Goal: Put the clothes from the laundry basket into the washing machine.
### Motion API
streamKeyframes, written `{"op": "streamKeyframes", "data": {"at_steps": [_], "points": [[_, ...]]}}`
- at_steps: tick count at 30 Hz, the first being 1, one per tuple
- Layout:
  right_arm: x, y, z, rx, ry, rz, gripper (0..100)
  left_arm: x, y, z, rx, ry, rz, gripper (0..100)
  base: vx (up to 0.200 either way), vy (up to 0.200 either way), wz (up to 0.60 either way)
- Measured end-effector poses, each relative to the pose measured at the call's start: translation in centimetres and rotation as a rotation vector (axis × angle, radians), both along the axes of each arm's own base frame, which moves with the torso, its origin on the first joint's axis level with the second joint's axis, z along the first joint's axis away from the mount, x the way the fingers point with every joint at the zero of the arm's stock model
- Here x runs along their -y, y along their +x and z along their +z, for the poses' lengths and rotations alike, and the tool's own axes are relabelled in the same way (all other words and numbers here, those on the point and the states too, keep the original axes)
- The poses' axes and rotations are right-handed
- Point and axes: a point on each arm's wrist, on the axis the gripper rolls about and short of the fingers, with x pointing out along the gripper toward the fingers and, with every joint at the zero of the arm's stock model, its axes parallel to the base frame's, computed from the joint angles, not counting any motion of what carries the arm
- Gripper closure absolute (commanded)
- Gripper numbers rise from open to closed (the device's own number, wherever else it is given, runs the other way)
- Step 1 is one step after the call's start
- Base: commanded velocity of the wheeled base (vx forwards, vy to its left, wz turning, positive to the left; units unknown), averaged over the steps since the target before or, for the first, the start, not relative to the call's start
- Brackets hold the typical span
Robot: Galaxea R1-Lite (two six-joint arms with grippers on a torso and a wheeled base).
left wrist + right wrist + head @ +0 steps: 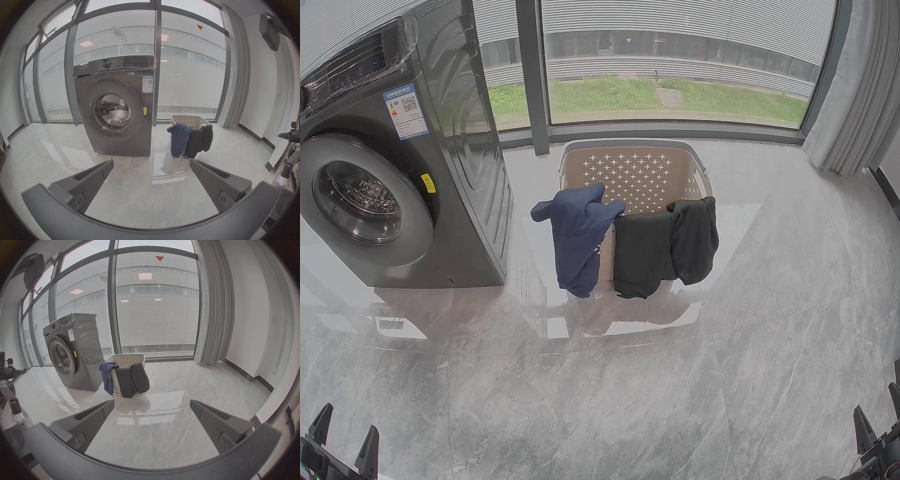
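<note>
Left wrist view has my left gripper [150,162] spread wide, both fingers well apart with bare floor [150,193] between them; it holds nothing and touches nothing. My right gripper [151,402] is just as wide and just as empty, over the same glossy grey tile. In the head view the two sit low, the left at about 7 o'clock and the right at about 5 o'clock, both well apart from the work.

Out from there, the laundry basket [634,172] stands on the floor at about 12 o'clock from me, close under the window [675,62]. It is beige, with star-shaped cutouts in its far wall. The clothes are draped over its near rim. A navy garment [578,240] hangs from the corner at the basket's 7 o'clock, most of it trailing down the outside toward the floor. Just beside it, black clothing [662,250] hangs in two lobes over the rim, touching the navy one; I cannot tell whether it is one piece or two.

The washing machine [394,156], dark grey, stands at 9 o'clock of the basket, near it but apart. Its round door [359,200] faces me and looks closed, the drum showing through the glass. A pale curtain [856,94] hangs at about 2 o'clock.
</note>
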Motion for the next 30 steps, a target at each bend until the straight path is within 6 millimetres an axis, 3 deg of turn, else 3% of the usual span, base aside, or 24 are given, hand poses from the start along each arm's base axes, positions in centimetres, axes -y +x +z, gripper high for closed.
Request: {"op": "streamKeyframes", "data": {"at_steps": [3,12,21,27,30], "points": [[0.0,0.0,0.0,0.0,0.0,0.0,0,0.0,0.0,0.0,0.0,0.0,0.0,0,0.0,0.0,0.0],[0.0,0.0,0.0,0.0,0.0,0.0,0,0.0,0.0,0.0,0.0,0.0,0.0,0,0.2,0.0,0.0],[0.0,0.0,0.0,0.0,0.0,-0.001,0,0.0,0.0,0.01,0.0,0.0,0.0,0,0.0,0.0,0.0],[0.0,0.0,0.0,0.0,0.001,-0.001,0,0.0,0.0,0.0,0.0,0.0,0.0,0,0.2,0.0,0.0],[0.0,0.0,0.0,0.0,0.0,-0.001,0,0.0,0.0,0.01,0.0,0.0,0.0,0,0.0,0.0,0.0]]}}
